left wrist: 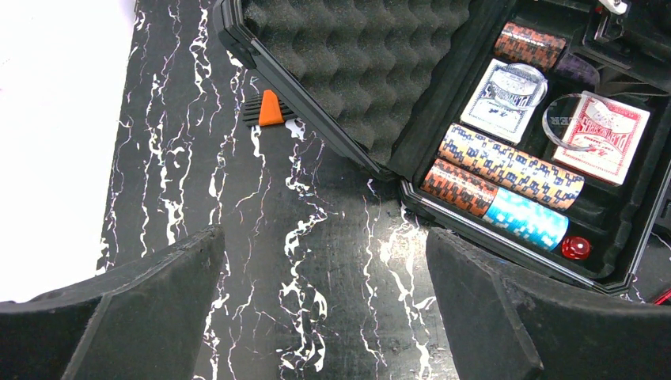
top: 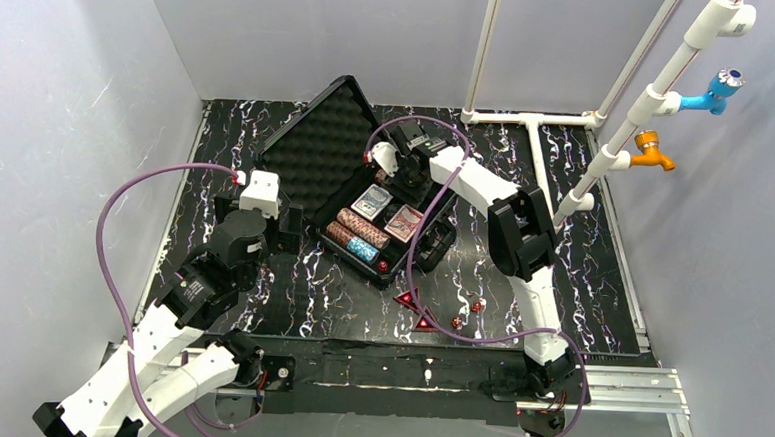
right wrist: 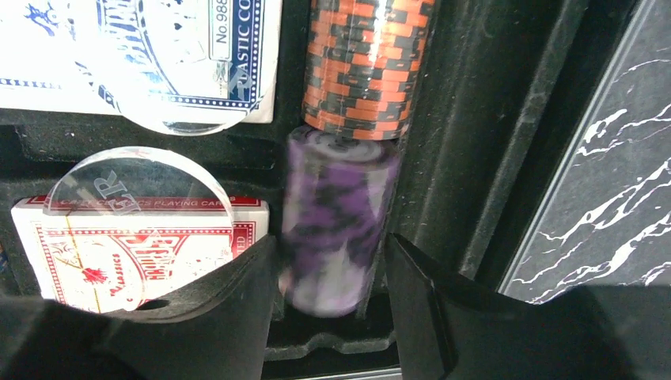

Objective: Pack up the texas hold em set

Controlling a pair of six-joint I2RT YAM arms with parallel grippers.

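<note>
Right wrist | right gripper (right wrist: 331,247) straddles blurred purple chips (right wrist: 339,178); contact unclear

Robot lab cell: white enclosure walls (top: 69,112), pipe rig (top: 544,122).

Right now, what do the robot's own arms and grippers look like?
Both the left arm and right arm have white link shells with black joint housings. A purple cable loops along each, ending at a white wrist box with a small red fitting. The left gripper and right gripper each carry two black, wedge-shaped matte fingers.
</note>
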